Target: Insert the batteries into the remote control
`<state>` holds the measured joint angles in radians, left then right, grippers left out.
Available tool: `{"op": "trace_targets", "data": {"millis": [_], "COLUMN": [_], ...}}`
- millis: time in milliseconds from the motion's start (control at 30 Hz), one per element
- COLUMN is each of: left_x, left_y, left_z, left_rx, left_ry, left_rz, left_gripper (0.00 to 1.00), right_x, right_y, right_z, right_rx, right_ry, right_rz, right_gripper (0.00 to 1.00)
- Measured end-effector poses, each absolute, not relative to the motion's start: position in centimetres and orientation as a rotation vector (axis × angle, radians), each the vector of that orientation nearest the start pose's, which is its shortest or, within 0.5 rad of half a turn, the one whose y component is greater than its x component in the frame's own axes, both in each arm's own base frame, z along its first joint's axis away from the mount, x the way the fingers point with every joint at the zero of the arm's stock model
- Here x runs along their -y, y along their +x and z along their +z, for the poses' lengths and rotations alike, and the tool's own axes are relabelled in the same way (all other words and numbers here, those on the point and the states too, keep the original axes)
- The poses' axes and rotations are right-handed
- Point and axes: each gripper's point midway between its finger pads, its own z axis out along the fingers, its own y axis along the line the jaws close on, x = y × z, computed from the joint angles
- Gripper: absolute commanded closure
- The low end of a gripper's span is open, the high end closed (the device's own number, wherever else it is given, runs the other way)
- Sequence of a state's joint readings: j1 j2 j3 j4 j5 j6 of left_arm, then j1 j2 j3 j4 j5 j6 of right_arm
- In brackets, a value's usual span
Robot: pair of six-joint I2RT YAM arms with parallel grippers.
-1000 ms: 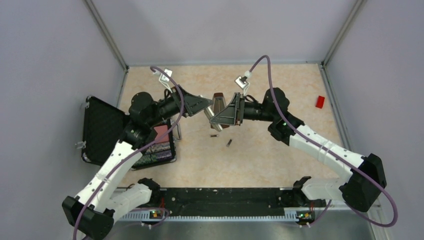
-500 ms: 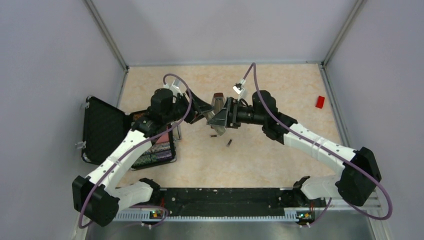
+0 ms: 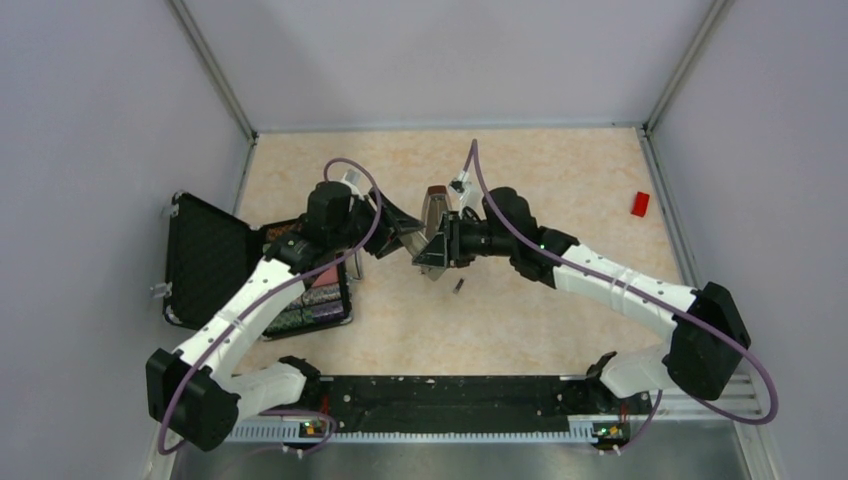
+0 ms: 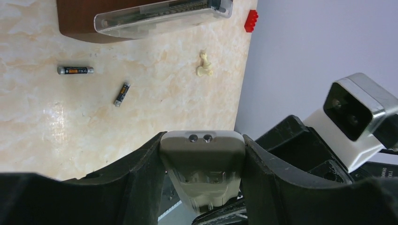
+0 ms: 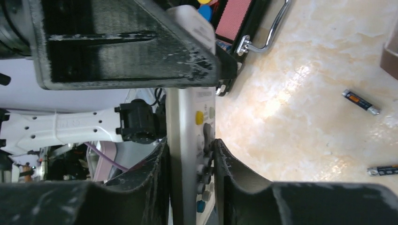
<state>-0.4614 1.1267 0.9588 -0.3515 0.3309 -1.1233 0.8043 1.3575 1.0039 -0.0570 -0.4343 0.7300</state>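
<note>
Nothing loaded yet: both batteries [image 4: 75,70] lie loose on the worktop [image 4: 70,140] near the metronome [image 4: 80,23]. The remote [image 4: 202,164] is up in the air, the left claw [image 4: 202,143] clamped near one end and the right claw [image 5: 191,150] closed across its face and back. Left to do: free a claw, fetch and seat each battery. The case [image 3: 205,255] and red block [image 3: 640,203] sit well aside, so we judge only the metronome crowds the pick.

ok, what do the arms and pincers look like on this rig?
Both the left arm and right arm have white link shells with black joints and black bases. A purple cable loops along each to a small white-and-silver camera block at the wrist. The left pincer and right pincer have black, wedge-shaped fingers, scuffed pale at the edges.
</note>
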Motion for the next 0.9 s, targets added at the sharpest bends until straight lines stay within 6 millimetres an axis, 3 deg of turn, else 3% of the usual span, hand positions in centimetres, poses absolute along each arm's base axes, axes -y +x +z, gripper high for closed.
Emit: {"op": "trace_targets", "data": {"millis": [67, 133, 267, 367, 500, 633, 900], "left_x": [23.7, 23.6, 23.5, 23.0, 22.5, 22.6, 23.3], "left_y": [27.0, 26.9, 26.1, 25.0, 23.1, 21.5, 20.2], "left_z": [24.1, 24.3, 25.8, 28.1, 32.5, 36.0, 39.4], "left_rx": [-2.273, -2.258, -2.192, -2.107, -1.905, -1.743, -1.619], "left_ry": [-0.545, -0.533, -0.397, -0.291, -0.153, -0.058, 0.021], "left_rz": [-1.229, -1.234, -1.260, -1.273, -1.355, -1.445, -1.575], "left_gripper": [0.54, 0.34, 0.19, 0.17, 0.17, 0.21, 0.29], "right_x": [-36.3, -36.4, -36.7, -37.0, -37.1, -37.0, -36.8], "right_y": [20.8, 20.7, 20.4, 19.9, 18.8, 17.6, 15.9], "right_z": [22.9, 23.0, 24.0, 25.9, 29.5, 32.6, 35.9], "right_rx": [-2.189, -2.187, -2.185, -2.147, -2.052, -1.973, -1.906], "right_ry": [-0.418, -0.418, -0.403, -0.409, -0.414, -0.418, -0.414], "right_rz": [1.357, 1.359, 1.407, 1.476, 1.594, 1.714, 1.878], "right_gripper": [0.87, 0.88, 0.88, 0.88, 0.88, 0.86, 0.86]}}
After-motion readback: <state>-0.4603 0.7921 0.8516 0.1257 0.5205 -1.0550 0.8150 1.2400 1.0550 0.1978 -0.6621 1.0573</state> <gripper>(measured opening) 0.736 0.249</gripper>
